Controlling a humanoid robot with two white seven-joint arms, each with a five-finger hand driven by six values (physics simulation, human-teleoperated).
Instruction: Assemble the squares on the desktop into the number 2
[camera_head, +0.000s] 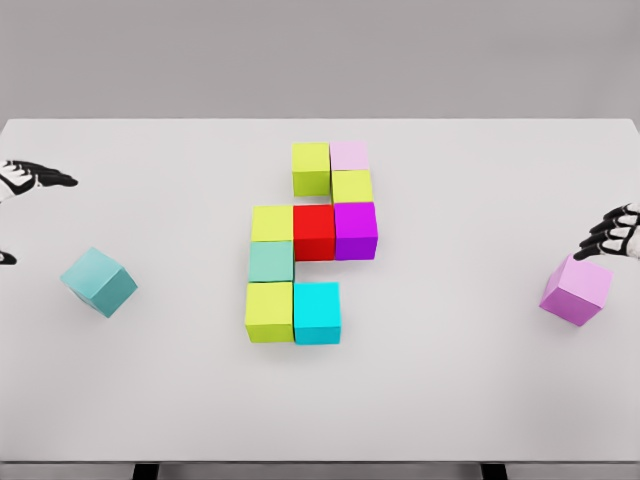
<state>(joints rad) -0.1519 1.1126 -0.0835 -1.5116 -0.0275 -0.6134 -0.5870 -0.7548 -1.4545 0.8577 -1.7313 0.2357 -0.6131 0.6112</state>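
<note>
Coloured cubes form a stepped shape at the table's middle. Top row: a yellow-green cube (311, 166) and a pale pink cube (349, 155). Below sit a yellow-green cube (352, 186), then a row of yellow-green (271, 222), red (313, 231) and magenta (355, 229). Under these are a teal cube (271, 261), a yellow-green cube (269, 311) and a cyan cube (317, 312). A loose teal cube (98, 281) lies tilted at the left. A loose violet cube (577, 290) lies at the right. My left hand (30, 180) hovers open above and left of the teal cube. My right hand (612, 235) hangs open just above the violet cube.
The white table (450, 400) fills the view, with its front edge at the bottom. A grey wall stands behind its far edge.
</note>
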